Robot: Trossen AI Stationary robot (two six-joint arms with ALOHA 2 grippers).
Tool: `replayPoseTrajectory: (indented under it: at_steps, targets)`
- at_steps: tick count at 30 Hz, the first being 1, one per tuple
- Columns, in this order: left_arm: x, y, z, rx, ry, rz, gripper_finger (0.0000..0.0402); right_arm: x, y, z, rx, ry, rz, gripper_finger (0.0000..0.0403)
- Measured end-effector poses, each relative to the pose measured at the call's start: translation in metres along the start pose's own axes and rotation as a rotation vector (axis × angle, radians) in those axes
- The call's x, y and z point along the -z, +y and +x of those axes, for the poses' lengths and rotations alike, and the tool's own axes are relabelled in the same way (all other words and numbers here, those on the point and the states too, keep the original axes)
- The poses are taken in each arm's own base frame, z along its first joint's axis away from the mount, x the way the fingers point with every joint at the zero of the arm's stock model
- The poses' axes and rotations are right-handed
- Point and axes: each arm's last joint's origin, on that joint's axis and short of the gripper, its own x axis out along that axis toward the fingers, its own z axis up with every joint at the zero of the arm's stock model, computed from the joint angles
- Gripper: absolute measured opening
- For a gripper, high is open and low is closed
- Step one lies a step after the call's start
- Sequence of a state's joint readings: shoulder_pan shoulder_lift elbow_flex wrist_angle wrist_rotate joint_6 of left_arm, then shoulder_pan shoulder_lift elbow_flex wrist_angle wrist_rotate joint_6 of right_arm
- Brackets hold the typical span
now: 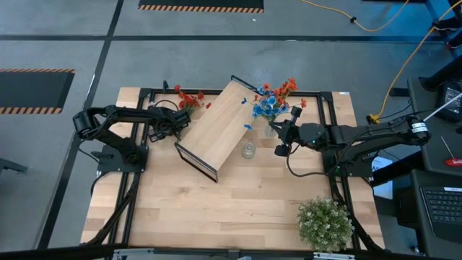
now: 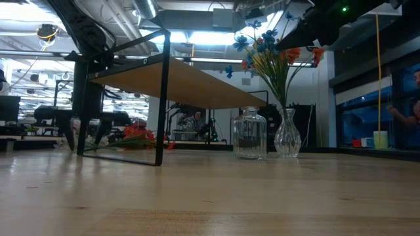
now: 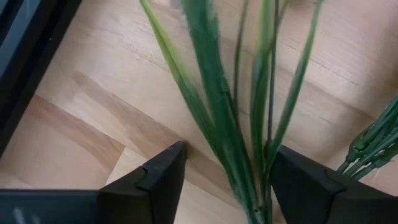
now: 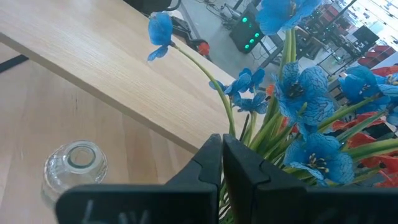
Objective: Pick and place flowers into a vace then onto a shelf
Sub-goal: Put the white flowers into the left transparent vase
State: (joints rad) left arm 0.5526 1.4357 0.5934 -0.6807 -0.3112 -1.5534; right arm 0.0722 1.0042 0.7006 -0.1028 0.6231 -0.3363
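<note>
A: The shelf (image 1: 215, 128) stands mid-table, with the blue and orange flowers (image 1: 272, 101) upright in a clear vase (image 2: 287, 134) beside it.

B: Right gripper (image 1: 281, 137) is by that vase, fingers pressed together. Left gripper (image 3: 227, 180) is spread around red flowers (image 1: 189, 100) lying flat.

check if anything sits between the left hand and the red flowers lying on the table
Nothing visible does. The left hand is open with the green stems of the red flowers already between its fingers, just above the tabletop. The shelf stands beside them, not between.
</note>
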Motion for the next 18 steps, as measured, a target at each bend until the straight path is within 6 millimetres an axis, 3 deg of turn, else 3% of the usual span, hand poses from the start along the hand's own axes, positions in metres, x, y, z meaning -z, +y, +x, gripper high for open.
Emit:
replayPoseTrajectory:
  at_steps: [18]
  targets:
    - [-0.0012,-0.0005,0.0007,0.003,-0.054,0.063,0.0098,0.0000,-0.0001,0.0000,0.000,0.000,0.002,0.0019]
